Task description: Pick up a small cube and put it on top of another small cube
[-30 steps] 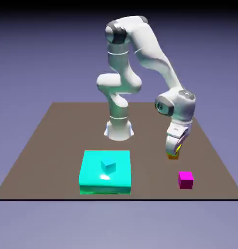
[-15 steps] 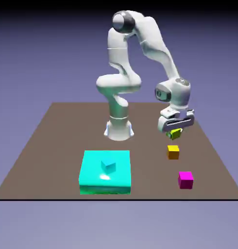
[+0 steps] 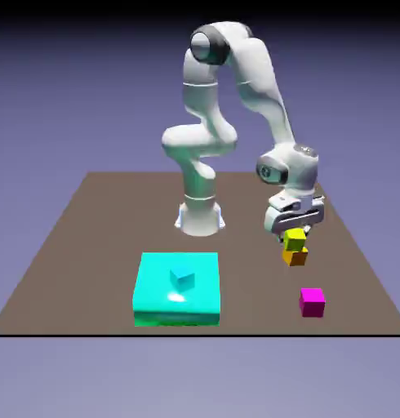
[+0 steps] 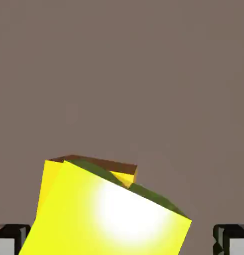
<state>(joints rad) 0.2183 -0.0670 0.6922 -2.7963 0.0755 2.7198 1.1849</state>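
The lime-yellow cube [image 3: 295, 240] is seen on top of the amber cube [image 3: 296, 258], toward the worktop's [image 3: 244, 286] edge at the exterior view's right. The jaws [image 4: 122, 239] stand apart around it. Placement appears achieved; withdrawal remains. Its faces are plain and bright, turned askew to the lower cube.

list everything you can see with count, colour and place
lime cube: 1, yellow-green, on top of the amber cube, turned relative to it
amber cube: 1, orange-yellow, under the lime cube
magenta cube: 1, magenta, on the table at the exterior view's right
cyan cube: 1, cyan, at the block
block: 1, turquoise, wide, on the table
table: 1, brown, under it all
arm: 1, white, base near the table's middle
fingers: 2, grey, apart, either side of the lime cube
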